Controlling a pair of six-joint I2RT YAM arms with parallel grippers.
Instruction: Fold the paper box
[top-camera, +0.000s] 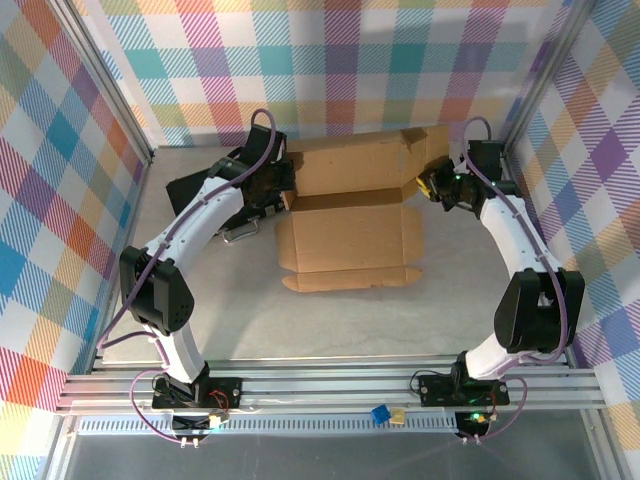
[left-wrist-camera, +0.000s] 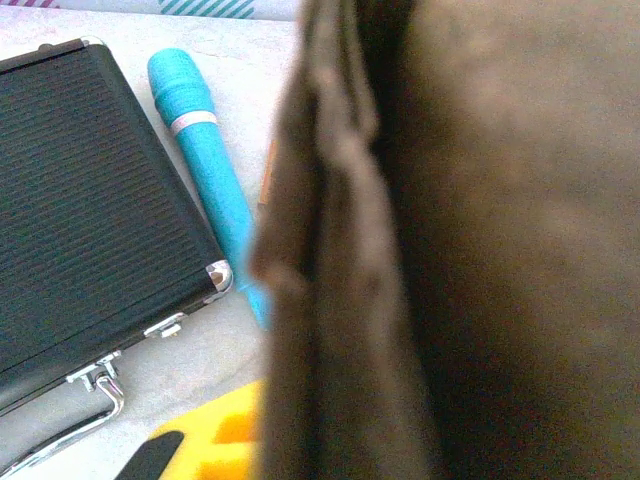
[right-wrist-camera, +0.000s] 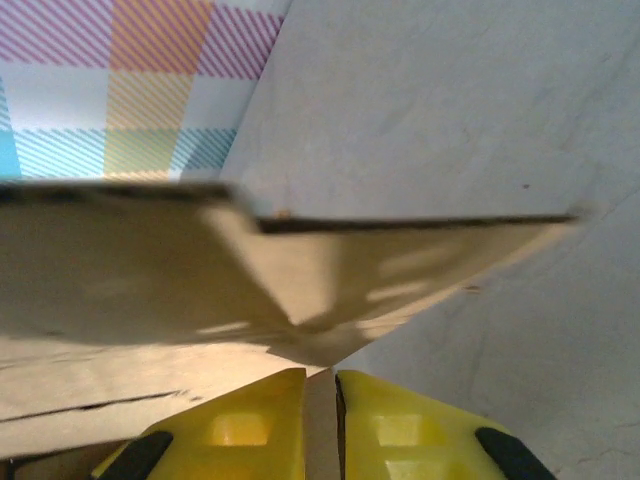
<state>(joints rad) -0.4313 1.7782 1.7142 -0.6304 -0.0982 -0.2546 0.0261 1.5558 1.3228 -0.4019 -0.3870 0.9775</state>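
Top external view: the paper box (top-camera: 345, 235) lies on the grey table (top-camera: 330, 335) in the upper middle of the frame, partly unfolded, with one panel towards the far plaid wall (top-camera: 330, 60) and a narrow flap along its near edge. The left gripper (top-camera: 283, 188) sits at the box's upper left edge and the right gripper (top-camera: 430, 185) at its upper right corner. At this size only the jaws of the right one can be made out. A black case (top-camera: 195, 185) is mostly covered by the left arm.

Left wrist view: blurred brown cardboard (left-wrist-camera: 450, 250) takes the right half, too close to read any edge or slot. One yellow finger pad (left-wrist-camera: 215, 440) shows at the bottom, touching the cardboard. Its partner is hidden behind the sheet, so the jaws appear clamped on the box. The case (left-wrist-camera: 90, 200) is cut off at the left, and the lower end of a turquoise cylinder (left-wrist-camera: 200, 140) goes behind the cardboard.

Right wrist view: the gripper (right-wrist-camera: 320, 385) stands almost closed, with a thin sliver of cardboard showing between its yellow fingers (right-wrist-camera: 250, 420), not yet gripped. A blurred flap (right-wrist-camera: 300, 270) crosses the frame above.
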